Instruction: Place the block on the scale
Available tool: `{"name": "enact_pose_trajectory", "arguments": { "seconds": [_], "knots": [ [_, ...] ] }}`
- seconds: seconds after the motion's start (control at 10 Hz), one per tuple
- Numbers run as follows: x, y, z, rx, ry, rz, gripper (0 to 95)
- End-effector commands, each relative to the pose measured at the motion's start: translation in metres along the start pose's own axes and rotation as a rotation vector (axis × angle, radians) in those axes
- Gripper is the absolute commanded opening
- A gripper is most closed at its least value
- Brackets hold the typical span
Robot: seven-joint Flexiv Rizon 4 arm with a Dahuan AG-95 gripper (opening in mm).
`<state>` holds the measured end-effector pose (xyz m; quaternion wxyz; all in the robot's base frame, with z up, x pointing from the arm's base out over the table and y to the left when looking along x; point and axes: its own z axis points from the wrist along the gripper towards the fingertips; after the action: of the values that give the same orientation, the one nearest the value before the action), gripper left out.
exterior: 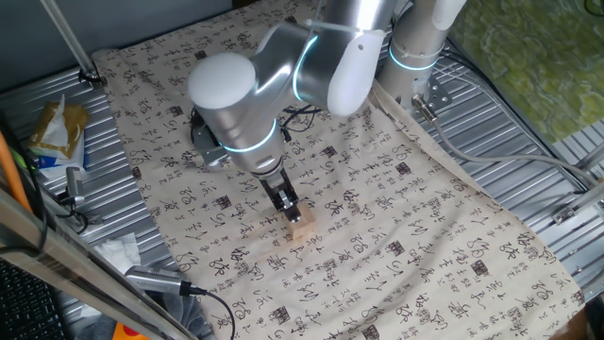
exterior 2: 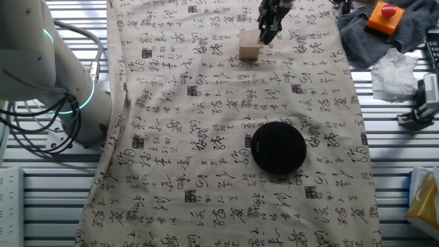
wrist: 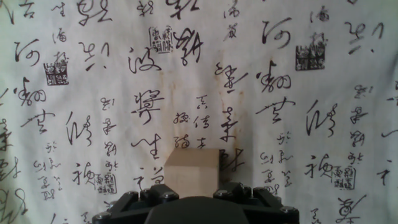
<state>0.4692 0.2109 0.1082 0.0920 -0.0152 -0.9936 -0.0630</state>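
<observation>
The block (exterior: 302, 225) is a small tan wooden cube that rests on the printed cloth. It also shows in the other fixed view (exterior 2: 249, 46) and at the bottom centre of the hand view (wrist: 191, 169). My gripper (exterior: 289, 208) is above the block, with its dark fingers clear of the cube; it enters from the top in the other fixed view (exterior 2: 266, 36). In the hand view the cube sits between the two finger mounts, and the fingertips are hidden. The scale (exterior 2: 278, 147) is a flat black disc on the cloth, well apart from the block.
The calligraphy cloth (exterior 2: 206, 171) covers the table. An orange box with a red button (exterior 2: 384, 17) lies on a grey rag at one edge, beside crumpled white tissue (exterior 2: 394, 72). A tissue packet and cables lie past the cloth's edge. The arm's base (exterior: 420, 47) stands at the back.
</observation>
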Motion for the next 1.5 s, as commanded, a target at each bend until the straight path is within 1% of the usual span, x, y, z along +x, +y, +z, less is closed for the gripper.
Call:
{"name": "enact_pose_trajectory", "arguments": {
  "seconds": [0.1, 0.3, 0.6, 0.7, 0.8, 0.9, 1.0, 1.1, 1.2, 1.3, 1.4, 1.5],
  "knots": [
    [-0.0028, 0.0016, 0.0007, 0.006, 0.006, -0.004, 57.0],
    [-0.0028, 0.0016, 0.0008, 0.010, 0.013, 0.001, 57.0],
    [-0.0028, 0.0016, 0.0008, 0.008, 0.011, -0.014, 57.0],
    [-0.0028, 0.0016, 0.0008, 0.018, 0.011, -0.038, 57.0],
    [-0.0028, 0.0016, 0.0008, 0.041, 0.015, -0.061, 57.0],
    [-0.0028, 0.0016, 0.0008, 0.056, 0.018, -0.073, 57.0],
    [-0.0028, 0.0016, 0.0008, 0.072, 0.022, -0.127, 57.0],
    [-0.0028, 0.0016, 0.0008, 0.081, 0.025, -0.182, 57.0],
    [-0.0028, 0.0016, 0.0008, 0.080, 0.028, -0.208, 57.0],
    [-0.0028, 0.0016, 0.0008, 0.075, 0.035, -0.280, 57.0],
    [-0.0028, 0.0016, 0.0008, 0.074, 0.050, -0.336, 57.0],
    [-0.0028, 0.0016, 0.0008, 0.073, 0.058, -0.375, 57.0]
  ]
}}
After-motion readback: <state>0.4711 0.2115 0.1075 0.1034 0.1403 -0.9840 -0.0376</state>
